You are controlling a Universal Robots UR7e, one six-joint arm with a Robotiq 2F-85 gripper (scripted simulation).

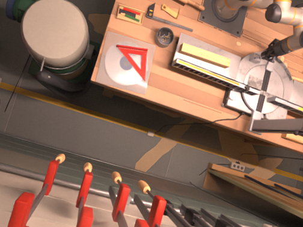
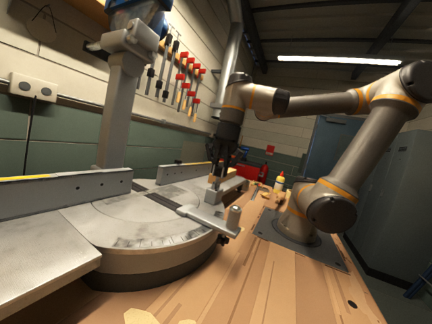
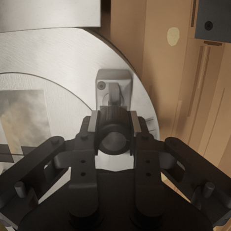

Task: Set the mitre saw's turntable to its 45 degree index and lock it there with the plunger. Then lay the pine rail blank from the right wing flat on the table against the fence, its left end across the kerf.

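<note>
The mitre saw's round grey turntable (image 2: 146,212) (image 1: 264,82) sits in the saw base, its dark kerf slot (image 2: 164,201) running toward the handle arm (image 2: 209,218) at the front rim. The plunger's dark knob (image 3: 114,132) (image 2: 217,173) is gripped by my closed gripper (image 3: 114,134) (image 2: 219,167) (image 1: 269,54), above its grey bracket (image 3: 114,86) (image 2: 213,195) at the table's edge. The pine rail blank (image 1: 205,55) (image 2: 223,174) lies flat on the saw's wing, beside the fence (image 1: 207,74) (image 2: 183,172).
A small metal tin (image 1: 164,37) stands on the bench near the wing, with a red triangle square (image 1: 135,60) on a white disc beyond. The saw column (image 2: 117,104) rises behind the fence. A glue bottle (image 2: 278,182) stands by the arm's base plate (image 2: 296,240).
</note>
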